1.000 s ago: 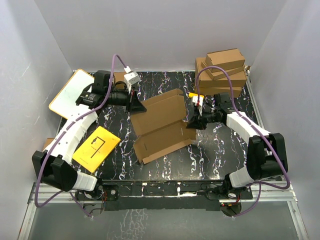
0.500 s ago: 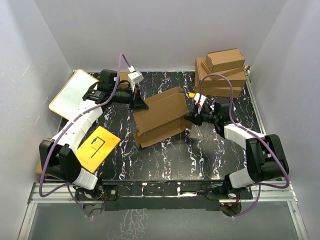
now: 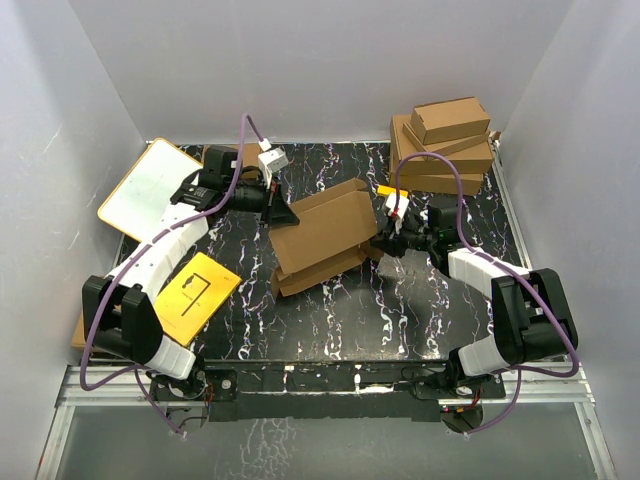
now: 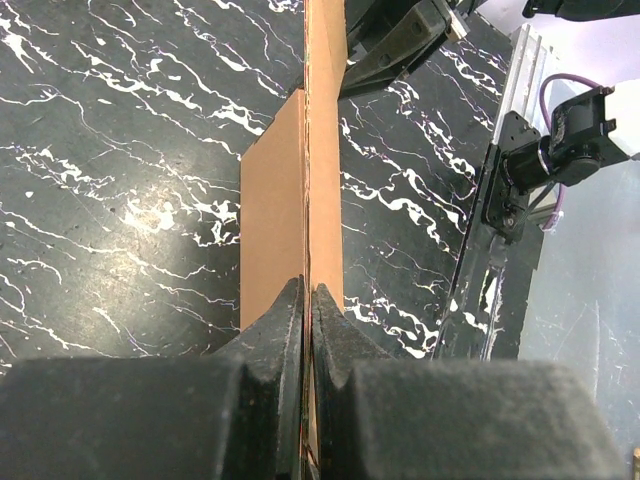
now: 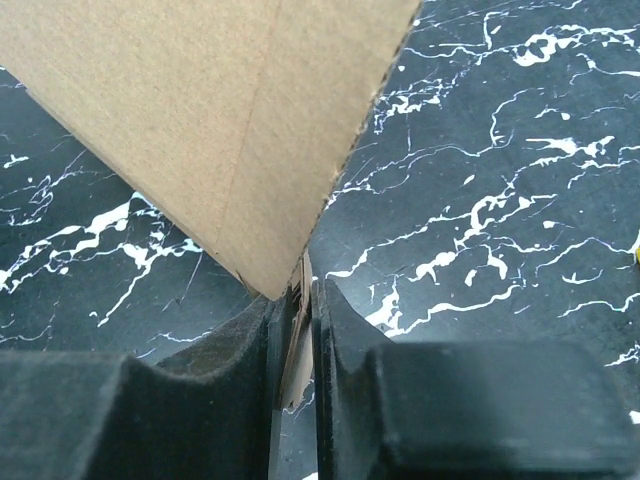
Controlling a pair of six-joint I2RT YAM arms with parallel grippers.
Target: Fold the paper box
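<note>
The paper box is a brown corrugated sheet in the middle of the black marbled table, folded so one panel stands tilted over the lower one. My left gripper is shut on its upper left edge. In the left wrist view the fingers pinch the cardboard edge-on. My right gripper is at the sheet's right edge. In the right wrist view its jaws stand a sliver apart, with a thin flap of the box loose between them.
A stack of finished brown boxes stands at the back right. A yellow card with black lines lies at the front left. A white board with an orange rim leans at the back left.
The sheet lay spread open; its front panel has folded back under the rear one, so it now looks narrower. Both grippers moved with it. The right jaws have eased slightly apart.
</note>
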